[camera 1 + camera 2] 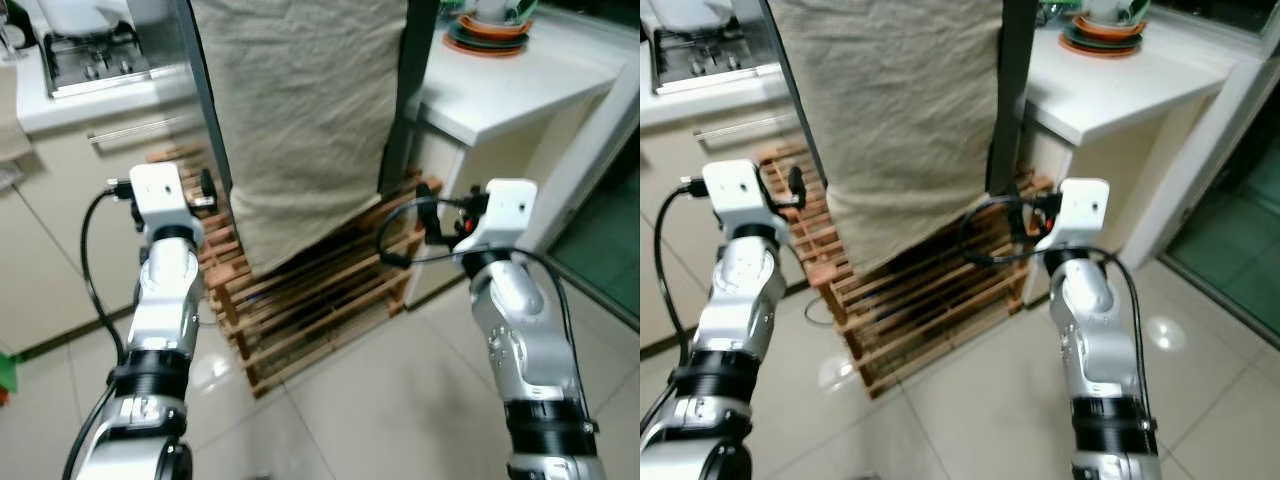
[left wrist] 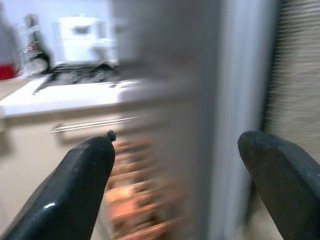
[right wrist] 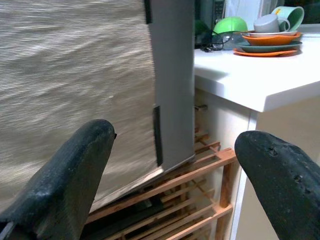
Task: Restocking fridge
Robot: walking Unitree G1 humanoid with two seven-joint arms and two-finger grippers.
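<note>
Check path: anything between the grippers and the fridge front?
Nothing solid. A beige cloth drapes over the fridge front, which stands on a wooden pallet. Left gripper and right gripper are both open and face it across bare floor.

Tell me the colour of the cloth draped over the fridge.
Beige cloth, clearest in the left eye view.

Even indoor light; glare spots on the floor tiles [image 1: 1165,335] beside the wooden rack [image 1: 320,300]; left wrist view motion-blurred.
</note>
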